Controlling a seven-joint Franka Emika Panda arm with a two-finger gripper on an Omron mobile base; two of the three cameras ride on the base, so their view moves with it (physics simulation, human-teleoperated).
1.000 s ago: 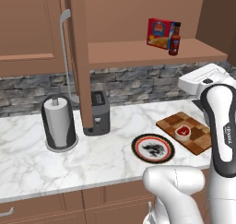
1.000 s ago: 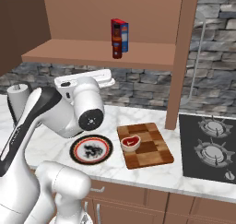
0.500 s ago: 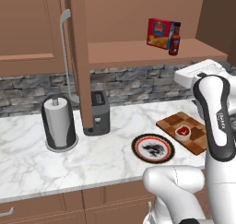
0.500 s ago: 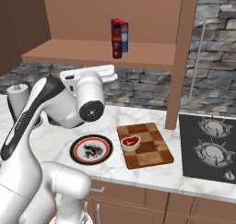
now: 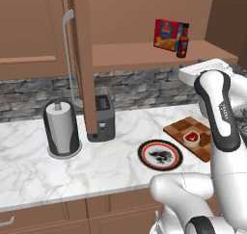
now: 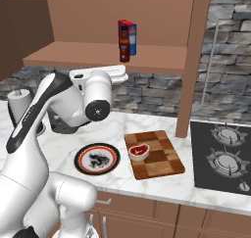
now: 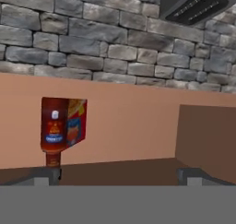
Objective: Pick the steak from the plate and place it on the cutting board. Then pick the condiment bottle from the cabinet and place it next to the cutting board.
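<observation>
The steak (image 5: 191, 138) (image 6: 138, 151) lies on the checkered cutting board (image 5: 177, 128) (image 6: 158, 159). Left of the board, the plate (image 5: 160, 154) (image 6: 97, 158) is bare. The condiment bottle (image 5: 183, 41) (image 6: 124, 44) stands on the open shelf of the cabinet (image 5: 140, 55) (image 6: 93, 56), next to a red and yellow box (image 5: 167, 34). My hand (image 5: 206, 68) (image 6: 98, 76) hangs just below and in front of that shelf. The hand view is upside down: the bottle (image 7: 54, 131) is left of centre, and my gripper (image 7: 120, 177) is open and holds nothing.
A toaster (image 5: 103, 117) (image 7: 196, 4) and a paper towel roll (image 5: 61, 129) stand on the marble counter to the left. The cabinet door's long silver handle (image 5: 66, 50) (image 6: 212, 60) hangs beside the shelf. A stove (image 6: 223, 158) lies right of the board.
My hand has risen from above the board toward the shelf edge. The steak, plate and bottle have not moved, and the gripper has stayed open.
</observation>
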